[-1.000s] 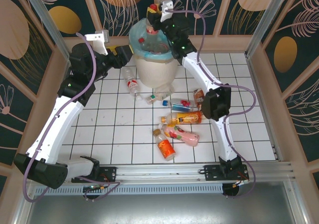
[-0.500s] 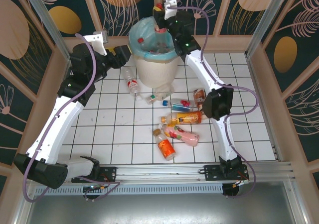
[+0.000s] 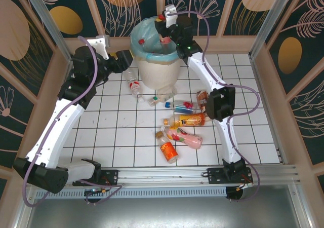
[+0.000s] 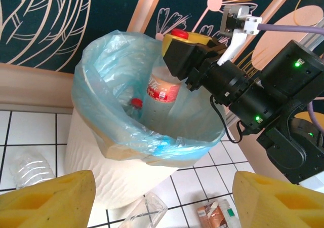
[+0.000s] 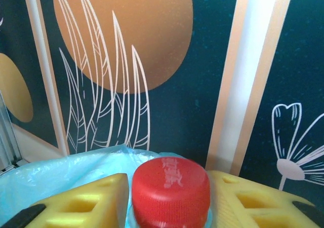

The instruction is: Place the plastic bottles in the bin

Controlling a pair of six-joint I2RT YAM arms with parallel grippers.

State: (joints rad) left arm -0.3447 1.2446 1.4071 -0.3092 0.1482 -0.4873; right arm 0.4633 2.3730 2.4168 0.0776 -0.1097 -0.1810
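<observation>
Top external view, against 1.0 s ago: the right gripper [image 3: 167,29] has come down slightly near the bin's far rim, and more of the blue bag [image 3: 147,28] opening shows; the left gripper [image 3: 126,59] has edged slightly nearer the bin's left side; the floor bottles have not moved. Right arm pose: reaches far forward from its base, elbow raised, wrist held level over the bin mouth. Right gripper [image 4: 179,45] is opening to release the held bottle [image 4: 164,88] at the cap; right wrist view has the red cap [image 5: 171,187] between the two yellow fingers [image 5: 86,202]. Held bottle is clear with a red label, hangs nearly upright, body inside the bag [image 4: 101,86], cap above rim level. Another bottle with a red cap [image 4: 135,102] lies lower in the bin [image 4: 101,162]. Left arm pose: extended forward and leaning right, wrist just left of the bin; left gripper [image 4: 162,202] spread wide, nothing between its fingers. On the tiled floor [image 3: 111,137]: a clear bottle [image 3: 132,83] just beside the bin's base, another clear bottle [image 3: 154,100] at its front; then a blue-and-red bottle [image 3: 182,105], brown bottle [image 3: 202,97], orange bottle [image 3: 187,120], pink bottle [image 3: 186,138] and red-labelled bottle [image 3: 168,149] clustered near the right arm.
</observation>
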